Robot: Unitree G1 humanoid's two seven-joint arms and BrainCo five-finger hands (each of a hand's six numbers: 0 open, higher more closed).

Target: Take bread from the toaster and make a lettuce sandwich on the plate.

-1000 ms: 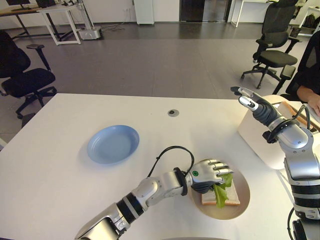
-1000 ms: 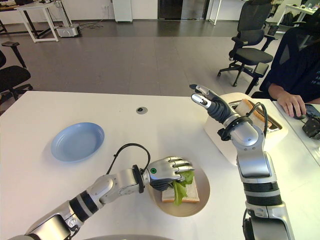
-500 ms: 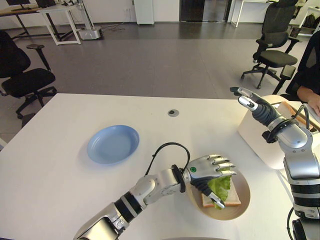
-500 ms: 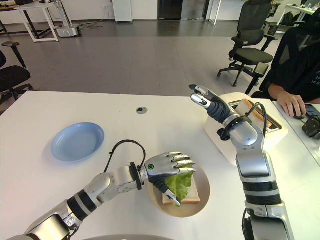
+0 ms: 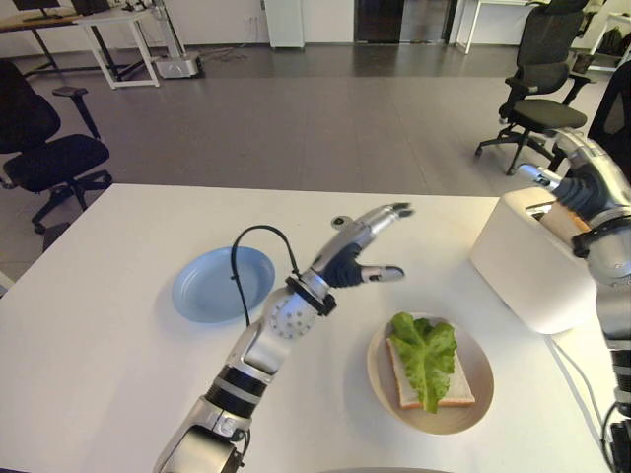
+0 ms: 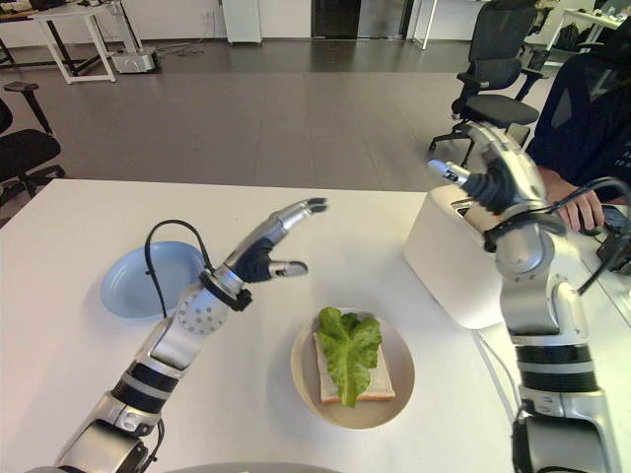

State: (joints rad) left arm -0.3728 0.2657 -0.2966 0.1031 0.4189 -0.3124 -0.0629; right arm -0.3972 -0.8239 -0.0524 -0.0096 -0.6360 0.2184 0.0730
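A beige plate [image 5: 475, 406] near the table's front holds a slice of bread [image 5: 459, 390] with a green lettuce leaf [image 5: 424, 347] lying flat on it. My left hand [image 5: 361, 248] hangs raised above the table, up and left of the plate, fingers stretched out and holding nothing. The white toaster [image 5: 521, 268] stands at the right. My right hand [image 6: 499, 173] sits over the toaster's top, back towards me. A tan edge of bread [image 5: 554, 219] peeks out of the slot just beneath it.
A blue plate [image 5: 223, 284] lies at the left of the table. A small round grommet [image 5: 341, 222] sits in the tabletop behind my left hand. A black device [image 6: 615, 250] lies at the far right. Office chairs stand on the floor beyond.
My left hand has let go of the lettuce, opened, and risen up and left off the plate; the leaf now lies flat on the bread. My right hand has shifted right, over the toaster.
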